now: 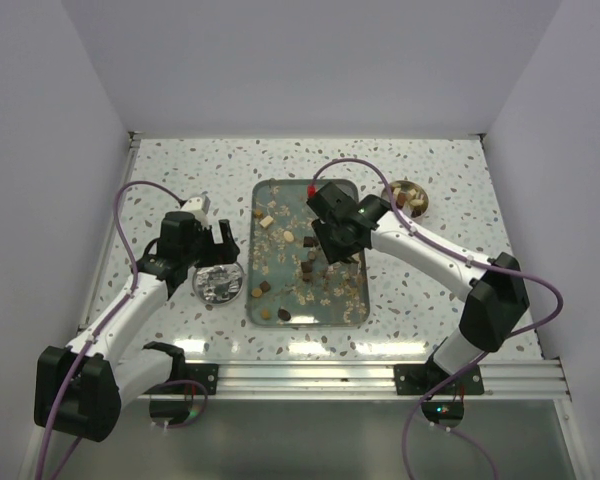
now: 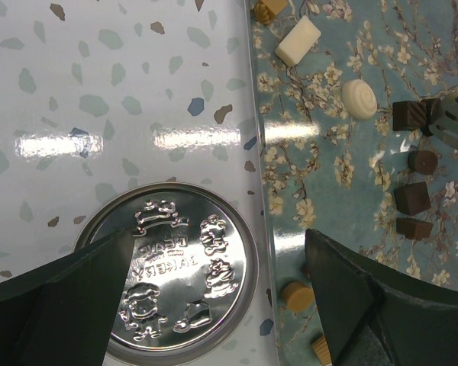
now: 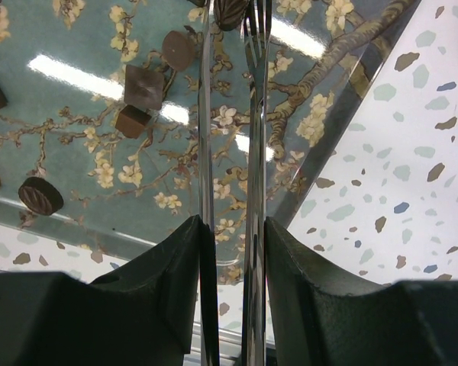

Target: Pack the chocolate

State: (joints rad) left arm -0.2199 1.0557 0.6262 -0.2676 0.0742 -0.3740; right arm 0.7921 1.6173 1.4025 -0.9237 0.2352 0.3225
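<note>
Chocolate pieces (image 1: 308,267), dark brown and cream, lie scattered on a teal blossom-print tray (image 1: 356,300). My right gripper (image 1: 325,240) hovers over the tray's middle, shut on a pair of metal tongs (image 3: 252,152). The tong blades run up between my right gripper (image 3: 233,229) jaws to a dark piece (image 3: 230,11) at the frame's top edge. The left wrist view shows the tongs' slotted tip (image 2: 454,118) beside a dark ribbed cube (image 2: 408,114). My left gripper (image 2: 217,252) stands open over an embossed silver tin (image 2: 172,278), left of the tray.
A small bowl (image 1: 408,198) with more pieces stands at the back right, beside the tray. Pale blossoms are printed over the tray. White walls close in the speckled table on three sides, and a metal rail runs along its near edge.
</note>
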